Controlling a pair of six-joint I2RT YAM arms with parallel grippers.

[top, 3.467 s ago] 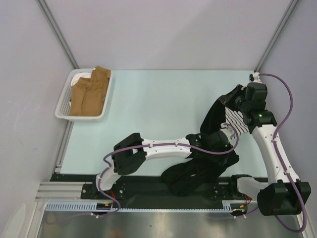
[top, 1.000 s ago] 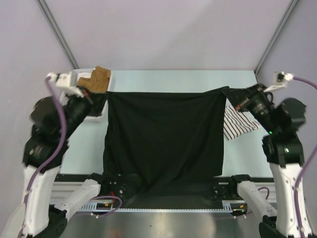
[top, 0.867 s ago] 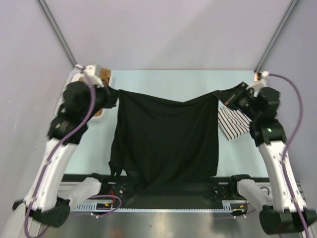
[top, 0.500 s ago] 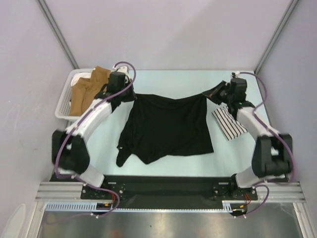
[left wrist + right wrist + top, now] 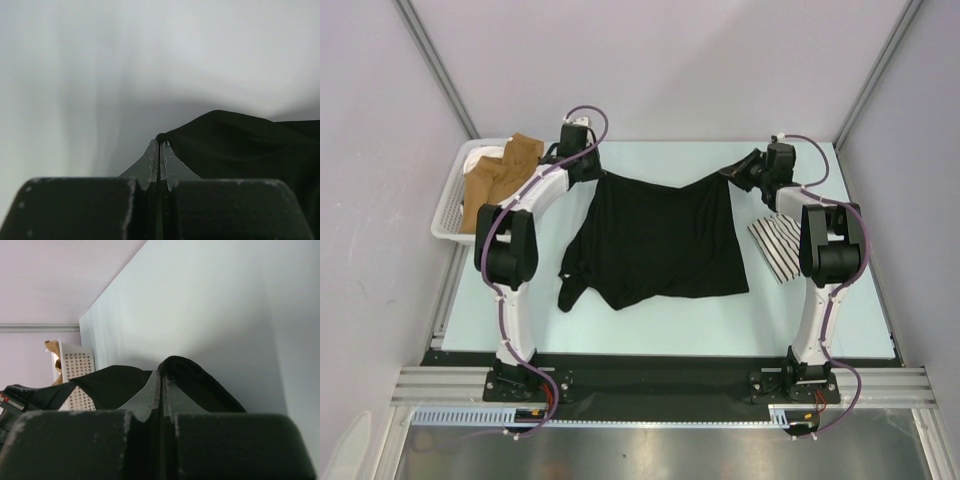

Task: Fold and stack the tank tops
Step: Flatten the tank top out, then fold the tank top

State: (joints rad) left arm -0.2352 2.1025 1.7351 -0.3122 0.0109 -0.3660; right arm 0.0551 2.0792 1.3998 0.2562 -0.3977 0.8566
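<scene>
- Left wrist view: left gripper [image 5: 159, 145] has its jaws pressed together, pinching a corner of the plain black cloth tank top [image 5: 240, 145]; the cloth runs off to the right of the fingertips, with pale tabletop behind.
- Right wrist view: right gripper [image 5: 161, 374] is also pressed together on a rolled edge of the black tank top [image 5: 197, 375]. Cloth drapes to both sides of the tips, and the white perforated plastic basket [image 5: 75, 367] shows far off on the left.
- Top external view: left gripper [image 5: 590, 172] and right gripper [image 5: 728, 172] are both reached out toward the far edge of the pale blue-green tabletop [image 5: 650, 330], each holding one upper corner of the black tank top [image 5: 660, 240].
- Upper hem sags in a shallow curve between the two grippers.
- Rest of the black top lies spread over the middle of the tabletop, lower hem toward the near edge, roughly flat on the right side. On the left side it is bunched, with a strap-like bit trailing at the near-left corner of the cloth.
- White tank top with thin black stripes [image 5: 778, 245] lies folded by the right edge of the tabletop, just beside the black top, partly under the right arm.
- White basket [image 5: 447, 215] sits at the far left corner and holds crumpled brown cloth [image 5: 500, 185] over something white.
</scene>
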